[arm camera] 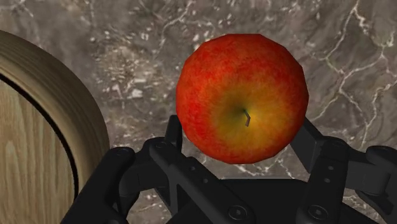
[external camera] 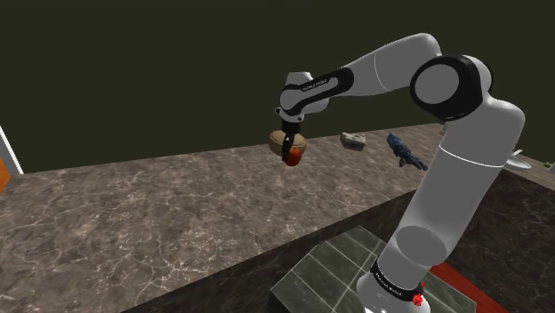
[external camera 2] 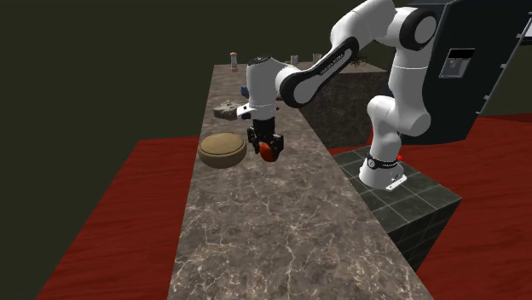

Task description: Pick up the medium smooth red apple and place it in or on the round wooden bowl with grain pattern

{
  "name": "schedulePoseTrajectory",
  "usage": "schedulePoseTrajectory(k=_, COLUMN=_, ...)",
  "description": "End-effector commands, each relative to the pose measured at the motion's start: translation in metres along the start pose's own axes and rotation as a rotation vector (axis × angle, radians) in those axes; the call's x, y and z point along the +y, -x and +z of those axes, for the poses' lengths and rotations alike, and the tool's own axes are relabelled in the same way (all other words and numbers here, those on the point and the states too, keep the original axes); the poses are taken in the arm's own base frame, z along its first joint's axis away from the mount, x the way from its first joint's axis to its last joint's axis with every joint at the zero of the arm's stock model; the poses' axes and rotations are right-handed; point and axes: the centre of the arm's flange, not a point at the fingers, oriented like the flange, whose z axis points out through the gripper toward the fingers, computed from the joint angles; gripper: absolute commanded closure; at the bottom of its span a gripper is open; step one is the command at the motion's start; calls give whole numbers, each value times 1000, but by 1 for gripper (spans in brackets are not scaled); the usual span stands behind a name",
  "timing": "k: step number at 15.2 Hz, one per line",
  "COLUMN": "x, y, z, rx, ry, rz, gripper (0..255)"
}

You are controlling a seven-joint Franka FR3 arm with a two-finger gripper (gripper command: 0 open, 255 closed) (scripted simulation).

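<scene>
Between your jaws, closed partway onto its two flanks, you are clasping the apple [arm camera: 242, 95], red shading to yellow around the stem, which is facing the wrist camera. The fruit is hanging clear above the marbled surface [external camera 2: 281, 230], just beside the round wooden bowl [external camera 2: 222, 149] and not yet over it. In the wrist view the grained rim is sitting off to one side of the apple, and bare stone is showing beneath it.

Judging from that, letting go here is likely to be dropping the apple onto the surface, where a smooth round fruit is apt to roll away or over the edge. Much of the apple seems to be bulging out past the jaws, so a quick sideways swing may be working it loose. If you are travelling too low, you are risking a knock on the rim that could shove the bowl.

As far as its inside shows, the bowl is holding nothing. Farther along, a beige lump [external camera: 353, 140] and a blue object [external camera: 406, 152] are lying well apart from your work.
</scene>
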Motion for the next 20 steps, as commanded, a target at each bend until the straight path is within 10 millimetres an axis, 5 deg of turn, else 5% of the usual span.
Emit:
schedulePoseTrajectory(k=1, x=0, y=0, z=-11, rx=0, ry=0, rz=0, gripper=255)
schedulePoseTrajectory(k=20, x=-3, y=5, z=-109, rx=0, ry=0, rz=0, gripper=255)
